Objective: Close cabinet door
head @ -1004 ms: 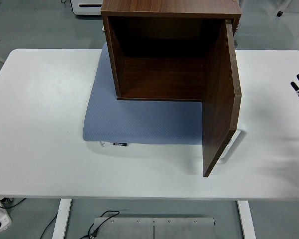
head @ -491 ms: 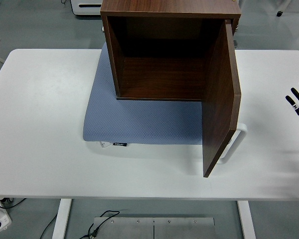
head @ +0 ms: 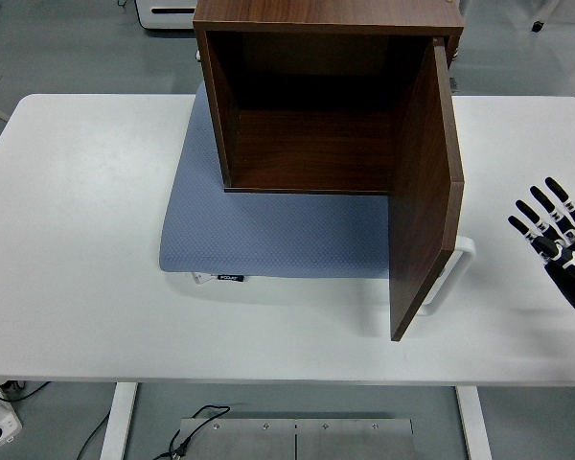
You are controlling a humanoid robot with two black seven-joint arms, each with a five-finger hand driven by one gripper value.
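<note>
My right hand [head: 563, 249] reaches in over the tabletop's right edge, palm side down, fingers [head: 537, 225] straight and spread, pointing up and to the left, holding nothing. Only the hand and a bit of wrist show.

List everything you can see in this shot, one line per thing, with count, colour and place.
cabinet: one, dark brown wood, at the table's far middle, standing on the mat, inside bare.
cabinet door: one, dark brown, hinged at the cabinet's right side, swung wide open toward the near edge.
door handle: one, white, on the door's outer face, low on its right side.
mat: one, grey-blue, under and in front of the cabinet.
table: one, white, filling most of the view.
cables: several, black, on the floor below the near edge.
right hand: one, black, fingers spread, over the table's right side, apart from the door.
</note>
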